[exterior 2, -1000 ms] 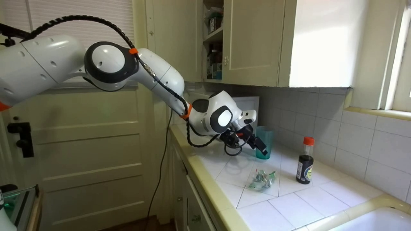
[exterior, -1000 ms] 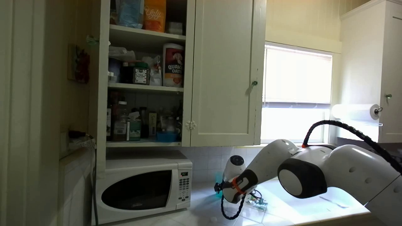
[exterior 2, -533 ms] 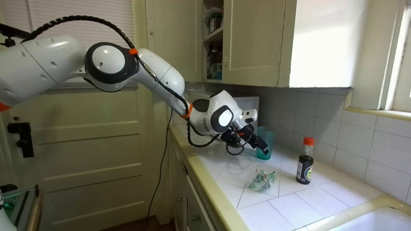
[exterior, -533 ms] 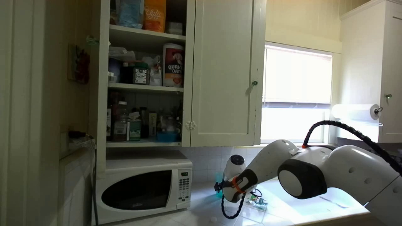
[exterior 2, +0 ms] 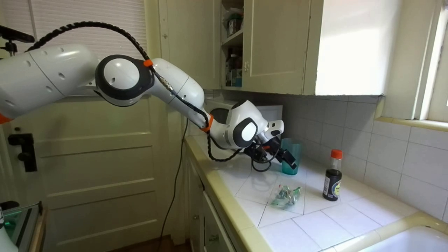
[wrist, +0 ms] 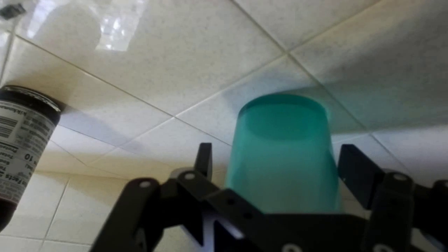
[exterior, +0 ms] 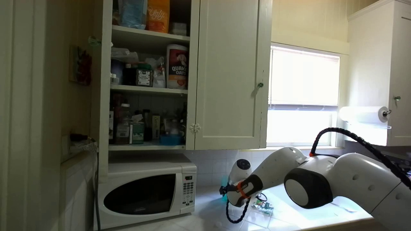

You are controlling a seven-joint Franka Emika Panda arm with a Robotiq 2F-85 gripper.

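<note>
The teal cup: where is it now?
In the wrist view, the teal cup shows right of centre, between the fingers of the open hand; the dark bottle is far left.

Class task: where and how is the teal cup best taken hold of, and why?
Probably the teal cup is best pinched around the middle of its body, coming sideways from the side of the arm. It stands upright, its rounded body fits between the fingers of the open gripper, and the tiled wall rises beyond it.
</note>
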